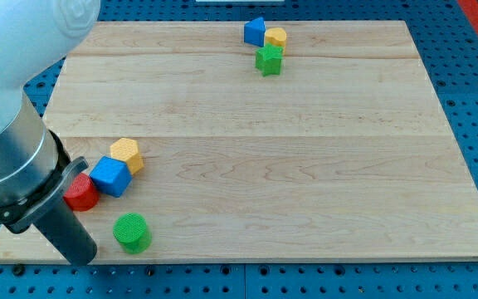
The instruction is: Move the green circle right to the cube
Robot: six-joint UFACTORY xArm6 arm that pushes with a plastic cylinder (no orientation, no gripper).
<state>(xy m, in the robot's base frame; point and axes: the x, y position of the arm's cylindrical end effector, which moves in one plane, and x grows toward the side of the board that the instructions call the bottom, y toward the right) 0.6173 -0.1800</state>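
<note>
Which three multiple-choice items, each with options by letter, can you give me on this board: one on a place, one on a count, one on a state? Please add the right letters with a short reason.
1. Where is the green circle relative to the blue cube?
A. Toward the view's bottom, slightly right of it
B. Toward the view's top
C. Far at the view's right edge

2. How many blocks lie near the view's top?
A. One
B. Three
C. Five

3. Is my tip touching the green circle?
A. Yes, pressed on it
B. No, a gap shows
C. It is out of sight

Key: 1 A, the circle sits below the cube. 2 B, a blue block, a yellow block and a green block cluster there. 3 B, bare wood shows between the tip and the circle, with the tip at the circle's left.
</note>
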